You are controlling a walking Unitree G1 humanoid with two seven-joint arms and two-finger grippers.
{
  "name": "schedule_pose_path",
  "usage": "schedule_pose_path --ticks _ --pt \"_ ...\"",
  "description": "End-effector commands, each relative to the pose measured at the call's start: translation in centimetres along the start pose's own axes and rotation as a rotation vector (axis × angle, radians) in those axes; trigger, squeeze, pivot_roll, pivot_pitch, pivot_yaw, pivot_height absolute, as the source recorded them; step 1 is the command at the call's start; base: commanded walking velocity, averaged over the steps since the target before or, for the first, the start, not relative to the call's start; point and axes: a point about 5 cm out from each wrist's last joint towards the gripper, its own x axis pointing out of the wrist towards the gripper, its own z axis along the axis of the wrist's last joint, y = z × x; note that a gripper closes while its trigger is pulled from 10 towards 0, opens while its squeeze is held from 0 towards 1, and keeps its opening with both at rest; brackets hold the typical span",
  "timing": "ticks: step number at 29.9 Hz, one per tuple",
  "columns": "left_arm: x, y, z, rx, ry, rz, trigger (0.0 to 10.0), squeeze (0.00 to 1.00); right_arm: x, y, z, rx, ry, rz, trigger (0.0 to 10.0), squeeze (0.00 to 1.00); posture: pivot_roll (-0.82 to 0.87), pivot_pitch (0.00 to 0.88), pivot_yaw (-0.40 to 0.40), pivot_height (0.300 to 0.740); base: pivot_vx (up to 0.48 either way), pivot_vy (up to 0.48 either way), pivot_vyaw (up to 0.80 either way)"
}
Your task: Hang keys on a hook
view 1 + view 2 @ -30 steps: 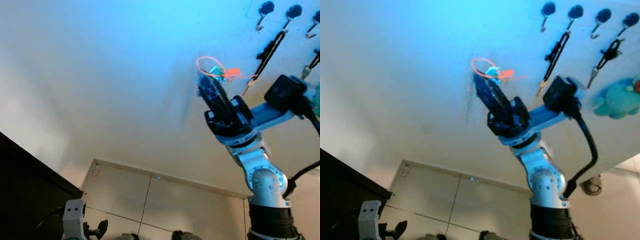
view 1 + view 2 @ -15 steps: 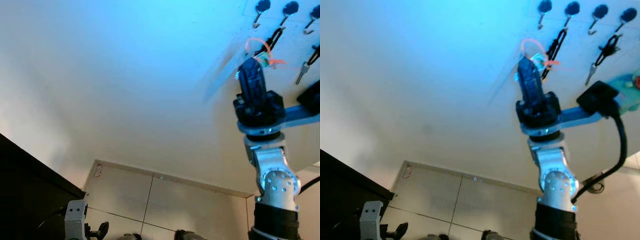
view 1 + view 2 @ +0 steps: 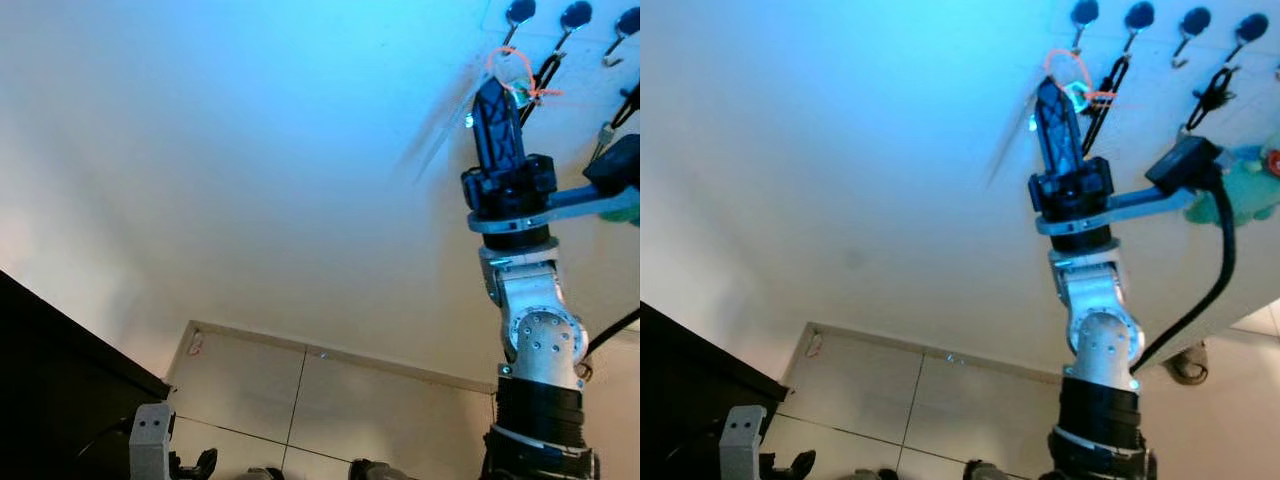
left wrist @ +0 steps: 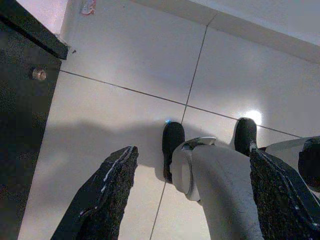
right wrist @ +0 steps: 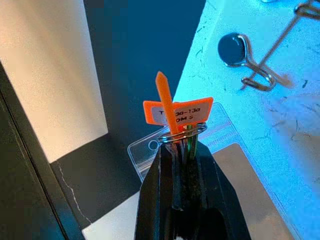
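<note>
My right gripper (image 3: 498,88) is raised against the white wall, shut on a set of keys (image 3: 521,90) with an orange tag (image 5: 177,114) and a thin orange loop (image 3: 1068,65). The loop sits just below the leftmost hook (image 3: 1081,20) of a row of black-capped wall hooks; whether it touches the hook I cannot tell. In the right wrist view the gripper (image 5: 182,145) clamps the key ring, and a metal hook (image 5: 247,60) lies a little beyond it. My left gripper (image 4: 192,152) hangs open over the floor.
A black lanyard (image 3: 1105,95) hangs from the second hook, right beside the keys. A key on a black strap (image 3: 1212,95) hangs further right, above a teal plush toy (image 3: 1240,195). A black cabinet (image 3: 50,380) stands at lower left on the pale tiled floor (image 3: 330,400).
My right arm has swung right and upward, carrying the keys from left of the hook row to just under the leftmost hook. The left arm has stayed hanging.
</note>
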Motion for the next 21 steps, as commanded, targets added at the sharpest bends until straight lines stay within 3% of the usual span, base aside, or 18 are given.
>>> schedule_pose_path --ticks 1,8,21 --pt "-0.6 0.4 -1.3 0.004 0.051 0.008 10.0 0.0 0.4 0.0 0.4 -0.006 -0.024 -0.005 0.0 0.0 -0.05 0.114 0.101 0.74 0.0 0.0 0.0" --pt "-0.5 0.4 -1.2 0.006 0.047 0.005 10.0 0.0 1.3 -0.2 1.6 -0.021 -0.088 -0.039 0.0 0.0 -0.05 0.121 0.106 0.74 0.0 0.0 0.0" --pt "-0.5 0.3 -1.2 0.009 0.047 -0.001 10.0 0.0 0.9 -1.1 2.4 -0.035 -0.133 -0.124 0.0 0.0 -0.05 0.126 0.111 0.74 0.0 0.0 0.0"
